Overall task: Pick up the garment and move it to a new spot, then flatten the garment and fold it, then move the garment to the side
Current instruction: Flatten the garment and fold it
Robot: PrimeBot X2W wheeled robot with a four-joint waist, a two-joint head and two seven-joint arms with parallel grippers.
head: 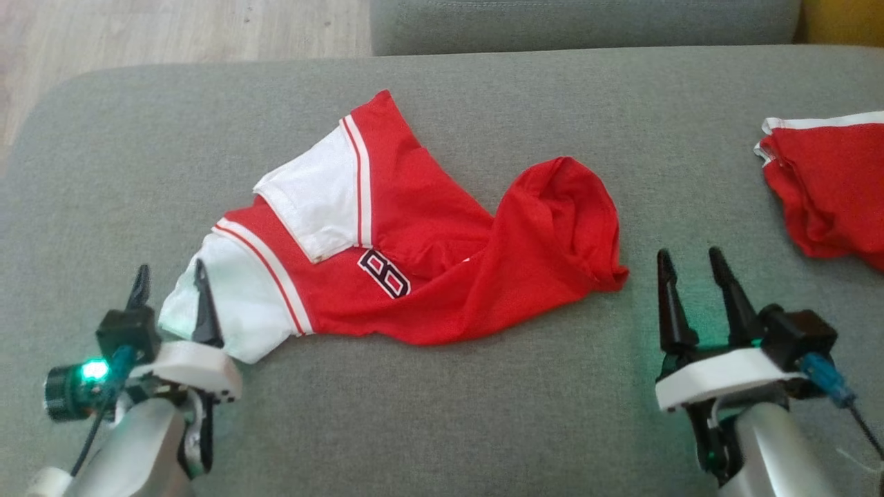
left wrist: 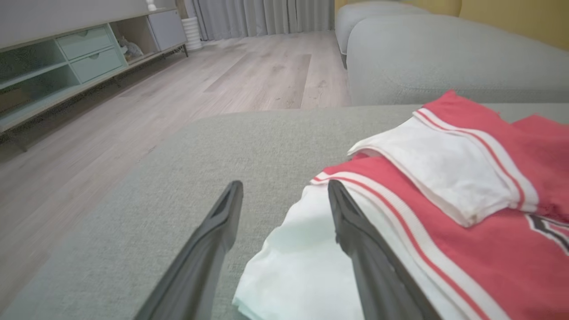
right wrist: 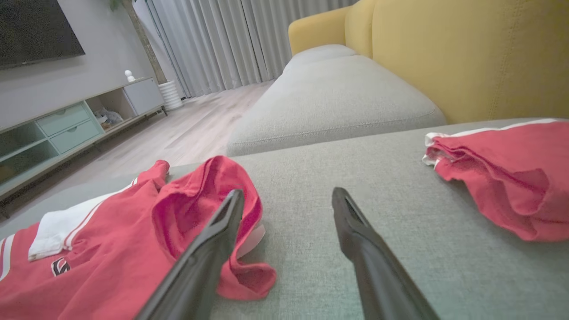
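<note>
The garment (head: 449, 283) is a red jersey with white sleeves and a black-and-white number. It lies crumpled on the grey cushion (head: 483, 407). My left gripper (head: 171, 269) stands open at the garment's lower left end. In the left wrist view the left gripper (left wrist: 284, 186) has one finger over the white sleeve (left wrist: 302, 266) and the other over bare cushion. My right gripper (head: 689, 255) is open above bare cushion, just right of the garment's bunched red end. In the right wrist view the right gripper (right wrist: 288, 193) has the garment (right wrist: 111, 249) at its left.
A second red piece of clothing with white trim (head: 829, 186) lies at the cushion's right edge. Another grey cushion (head: 587, 21) adjoins at the back, with a yellow sofa back (right wrist: 466, 58) beyond. Wooden floor (left wrist: 200, 89) and a low cabinet (left wrist: 66, 62) lie past the left edge.
</note>
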